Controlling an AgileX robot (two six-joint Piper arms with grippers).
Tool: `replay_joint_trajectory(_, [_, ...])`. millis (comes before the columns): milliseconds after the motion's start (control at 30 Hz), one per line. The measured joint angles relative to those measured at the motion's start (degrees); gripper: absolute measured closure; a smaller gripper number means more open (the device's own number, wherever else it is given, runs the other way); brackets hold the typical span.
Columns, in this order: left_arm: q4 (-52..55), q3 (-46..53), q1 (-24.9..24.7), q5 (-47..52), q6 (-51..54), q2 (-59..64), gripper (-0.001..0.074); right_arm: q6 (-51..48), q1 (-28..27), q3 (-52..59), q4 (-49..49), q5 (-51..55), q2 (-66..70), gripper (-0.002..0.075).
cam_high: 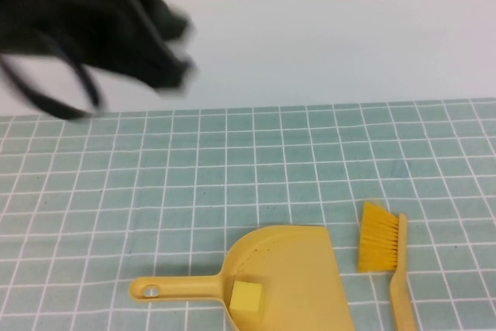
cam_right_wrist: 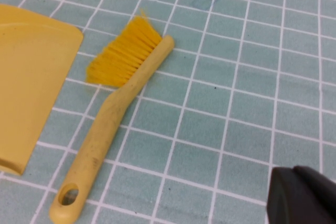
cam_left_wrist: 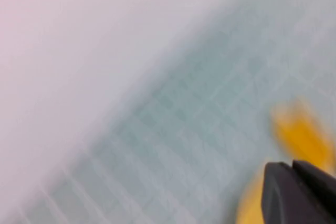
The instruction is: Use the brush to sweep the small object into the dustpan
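Small object [cam_high: 247, 297], a pale cube, sits inside dustpan [cam_high: 298, 257]; brush [cam_high: 387, 257] lies just beside it, untouched. Left gripper [cam_high: 174, 67] raised far-left, right gripper [cam_right_wrist: 302, 195] above tiles near brush, both closed, empty. Brush looks light, stiff: grab mid-handle.

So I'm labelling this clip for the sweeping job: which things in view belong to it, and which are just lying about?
Part of the job:
- small pale-yellow cube, resting in the pan
- flat yellow plastic dustpan
- hand brush with orange-yellow bristles, lying right of the pan
- left gripper, raised, shut
- right gripper, shut, above the tiles near the brush

Just lying about:
- nothing; only the green tiled surface
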Motion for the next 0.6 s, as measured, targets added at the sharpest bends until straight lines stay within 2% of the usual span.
replay_joint_trajectory(200, [-8.0,16.6,10.4,-25.0,-4.5,-16.6,0.0736,0.0,0.0,0.0,-0.1,0.0,0.0,0.0727])
replay_joint_trajectory(333, [-10.7,33.1,15.0,-32.1,-4.6,-29.4,0.0736,0.0,0.0,0.0,-0.1,0.0,0.0,0.0727])
replay_joint_trajectory(600, [-14.3,66.9,20.4,-42.1,-6.9,-56.3,0.0736,0.0,0.0,0.0,-0.1,0.0,0.0,0.0727])
